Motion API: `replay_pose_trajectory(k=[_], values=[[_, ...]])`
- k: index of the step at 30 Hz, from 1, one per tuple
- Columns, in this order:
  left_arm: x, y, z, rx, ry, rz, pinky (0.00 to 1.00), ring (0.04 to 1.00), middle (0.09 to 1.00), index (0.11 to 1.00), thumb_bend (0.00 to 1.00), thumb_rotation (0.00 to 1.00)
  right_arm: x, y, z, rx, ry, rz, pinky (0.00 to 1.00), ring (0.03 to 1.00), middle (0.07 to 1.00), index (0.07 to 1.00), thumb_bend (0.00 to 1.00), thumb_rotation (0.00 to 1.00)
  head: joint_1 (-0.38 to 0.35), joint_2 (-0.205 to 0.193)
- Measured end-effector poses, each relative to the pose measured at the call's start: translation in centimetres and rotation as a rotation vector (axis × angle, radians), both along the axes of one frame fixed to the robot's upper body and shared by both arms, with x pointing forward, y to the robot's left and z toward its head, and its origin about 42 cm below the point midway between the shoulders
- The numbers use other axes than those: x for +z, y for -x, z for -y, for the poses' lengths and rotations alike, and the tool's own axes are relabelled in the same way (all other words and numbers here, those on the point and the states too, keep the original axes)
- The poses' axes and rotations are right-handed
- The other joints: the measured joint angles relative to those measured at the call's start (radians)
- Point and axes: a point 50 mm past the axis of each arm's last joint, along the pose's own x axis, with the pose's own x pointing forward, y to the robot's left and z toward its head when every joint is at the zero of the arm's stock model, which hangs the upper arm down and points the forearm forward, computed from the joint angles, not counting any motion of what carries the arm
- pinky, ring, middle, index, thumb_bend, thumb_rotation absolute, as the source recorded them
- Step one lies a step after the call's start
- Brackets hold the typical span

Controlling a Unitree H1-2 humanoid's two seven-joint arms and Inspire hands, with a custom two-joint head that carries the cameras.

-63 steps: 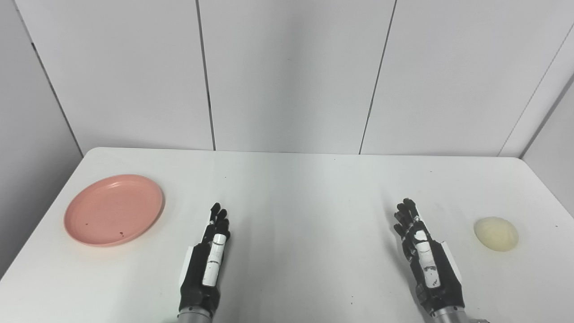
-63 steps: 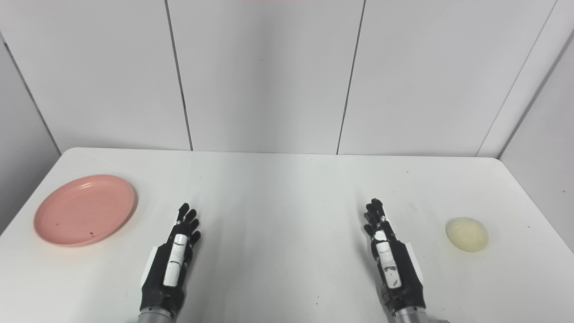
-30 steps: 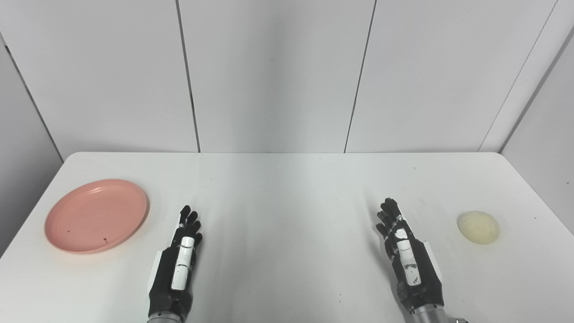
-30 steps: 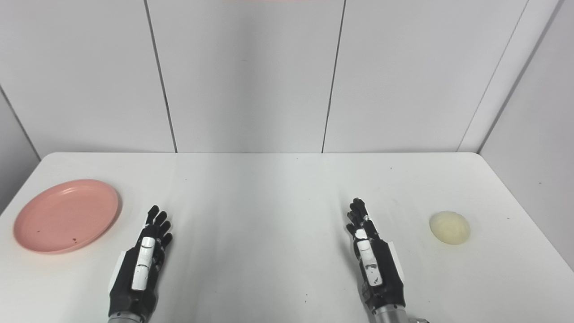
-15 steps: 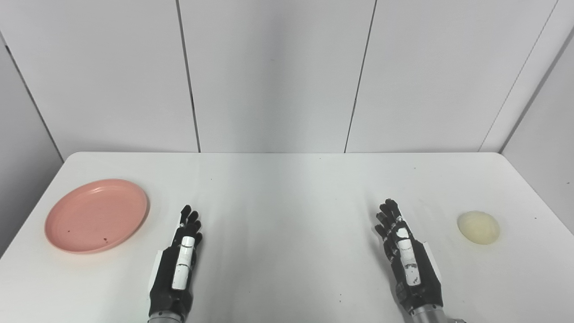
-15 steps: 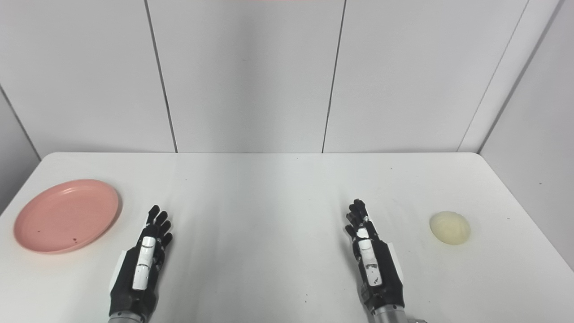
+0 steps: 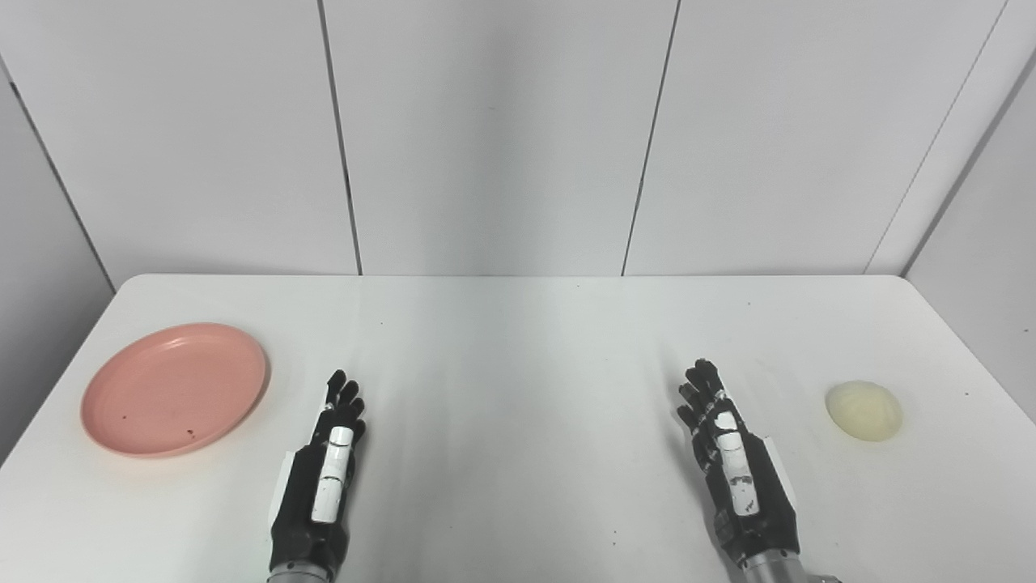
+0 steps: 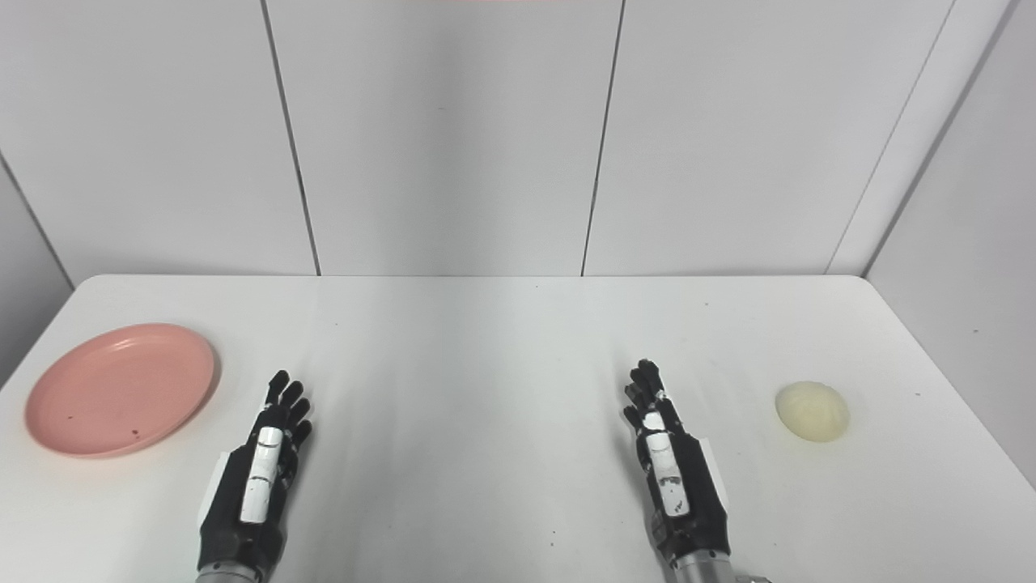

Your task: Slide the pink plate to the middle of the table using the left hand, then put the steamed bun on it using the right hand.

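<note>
Two black robot hands rest over the white rectangular table [image 7: 518,340] as I view it from the head cameras. My left hand [image 7: 320,486] is released, fingers extended and holding nothing, near the round pink plastic plate [image 7: 174,389] at the table's left side but apart from it. My right hand [image 7: 740,478] is likewise released and unloaded. I see the pale cream steamed bun [image 7: 864,410] lying on the table's right side, apart from that hand.

pink plate [image 7: 173,389] at table's [image 7: 518,324] left, steamed bun [image 7: 864,410] at right, both hands between, empty, fingers extended
</note>
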Motion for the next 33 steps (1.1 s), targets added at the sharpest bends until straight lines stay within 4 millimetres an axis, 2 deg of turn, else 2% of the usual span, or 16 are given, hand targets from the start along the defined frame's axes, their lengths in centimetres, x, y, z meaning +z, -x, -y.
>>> replay_pose_trajectory(k=[8,16,25,33], values=[[-0.01,-0.03,0.03,-0.001,0.0,0.0,1.0,0.994,0.998,1.0,0.69,0.9,-0.01,0.03,0.02,-0.001,0.0,0.0,0.97,0.972,0.964,0.963,0.85,0.9,0.002,-0.002],[0.04,-0.32,0.18,-0.004,0.001,0.001,1.0,0.993,0.999,1.0,0.66,0.91,-0.08,0.71,-0.01,0.0,-0.019,-0.016,0.98,0.976,0.977,0.974,0.83,0.93,-0.002,-0.006],[0.05,-0.32,0.19,-0.005,0.003,0.001,1.0,1.0,1.0,1.0,0.67,0.9,-0.13,0.88,-0.17,-0.012,-0.022,-0.018,0.99,0.97,0.981,0.964,0.83,0.92,-0.002,-0.003],[0.04,-0.32,0.19,-0.006,0.003,0.002,1.0,0.995,0.998,1.0,0.67,0.9,-0.21,0.95,-0.11,-0.042,-0.027,-0.041,0.99,0.981,0.983,0.97,0.78,0.95,-0.003,-0.003]])
